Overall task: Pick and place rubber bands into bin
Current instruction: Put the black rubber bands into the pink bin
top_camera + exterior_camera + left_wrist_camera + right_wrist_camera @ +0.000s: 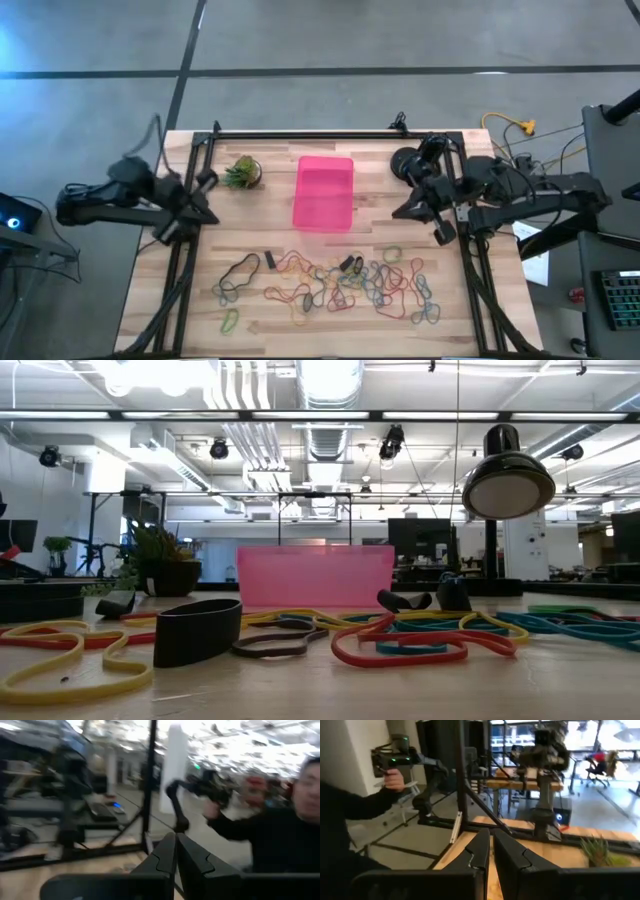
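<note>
— Lying loose across the near half of the pale wooden table (pixel 150 300), are they, those thin elastic rubber bands (pixel 340 282) in red, orange, yellow, green, blue-grey and black?

— Yes, a tangled spread of them, none inside the bright pink translucent rectangular plastic bin (pixel 323 193). The bin stands farther back, near the middle of the table, well apart from the heap. In the low view a wide black band (pixel 197 630) stands on edge in front of it, with a red loop (pixel 400 644) and a yellow loop (pixel 70 660) flat beside.

— And the arms?

— The left gripper (pixel 205 182) hangs at the table's left edge, over the black frame rail, near the small green leafy plant in a dark pot (pixel 242 173). Its two dark fingers (pixel 165 857) are pressed together with nothing between them. The right gripper (pixel 405 210) sits at the right edge, just beside a round black object (pixel 404 161); its fingers (pixel 480 847) are closed too, gripping nothing.

— Anyone around?

— A person in a dark sleeve (pixel 350 805) shows beyond the table in both wrist views, a hand (pixel 395 780) wrapped around a black handle-like device (pixel 392 757). A black lamp head (pixel 507 480) hangs at the right in the low view.
</note>
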